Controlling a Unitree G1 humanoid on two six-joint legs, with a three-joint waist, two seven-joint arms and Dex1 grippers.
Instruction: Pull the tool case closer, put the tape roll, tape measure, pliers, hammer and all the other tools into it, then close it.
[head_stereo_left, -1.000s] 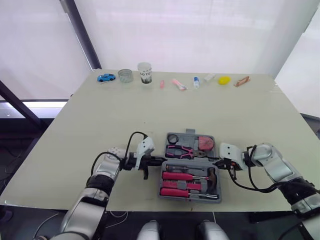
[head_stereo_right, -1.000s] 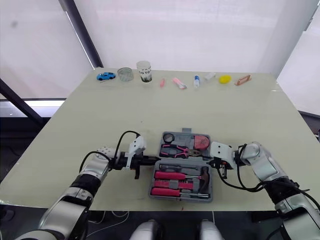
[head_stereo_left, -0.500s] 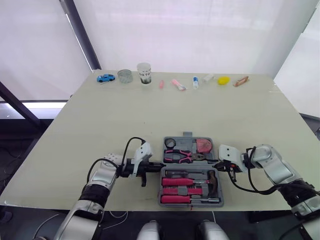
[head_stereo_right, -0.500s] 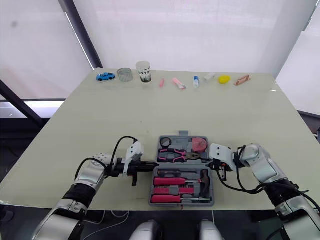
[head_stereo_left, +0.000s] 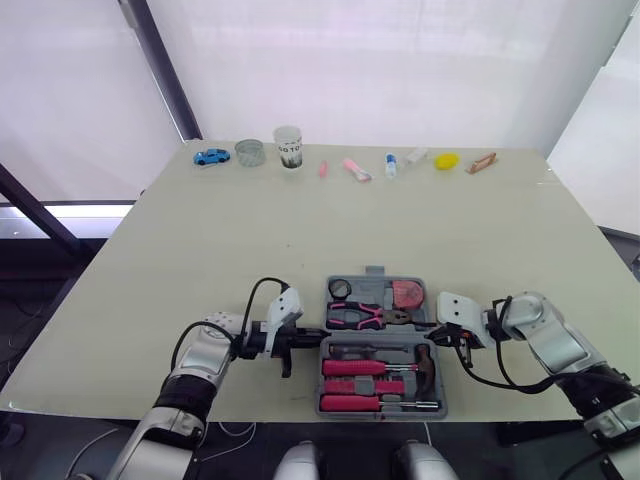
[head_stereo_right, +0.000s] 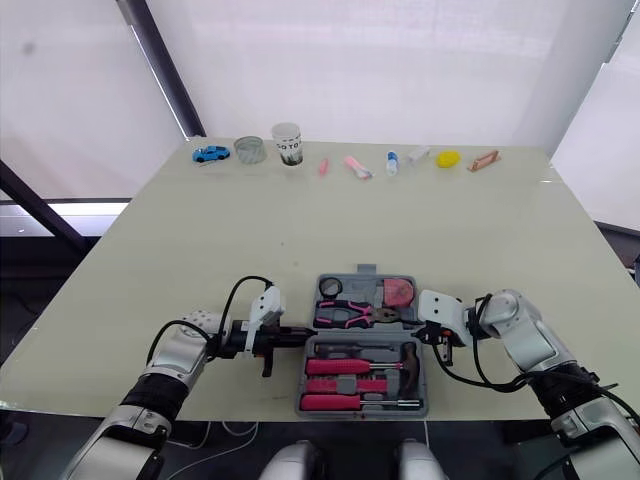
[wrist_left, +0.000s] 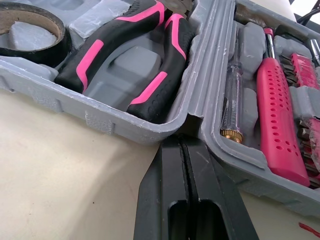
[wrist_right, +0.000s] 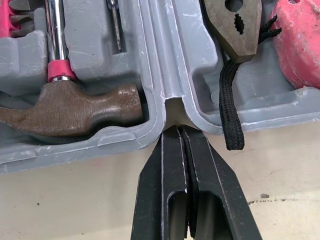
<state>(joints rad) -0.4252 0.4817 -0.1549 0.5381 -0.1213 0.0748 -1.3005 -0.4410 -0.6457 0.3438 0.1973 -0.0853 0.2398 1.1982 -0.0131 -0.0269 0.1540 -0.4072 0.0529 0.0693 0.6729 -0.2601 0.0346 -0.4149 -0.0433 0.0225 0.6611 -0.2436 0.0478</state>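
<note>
Left gripper (wrist_left: 183, 142) and right gripper (wrist_right: 177, 132), fingers pressed together, tip into the tool case (wrist_left: 105, 121) hinge notches (shallowly); an uneven pull could dislodge them.

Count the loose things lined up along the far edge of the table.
9, in one row, from the robot's left to right: toy car, jar, cup, pink stick, pink tube, small bottle, white piece, yellow lump, brown piece. None looks hidden.
</note>
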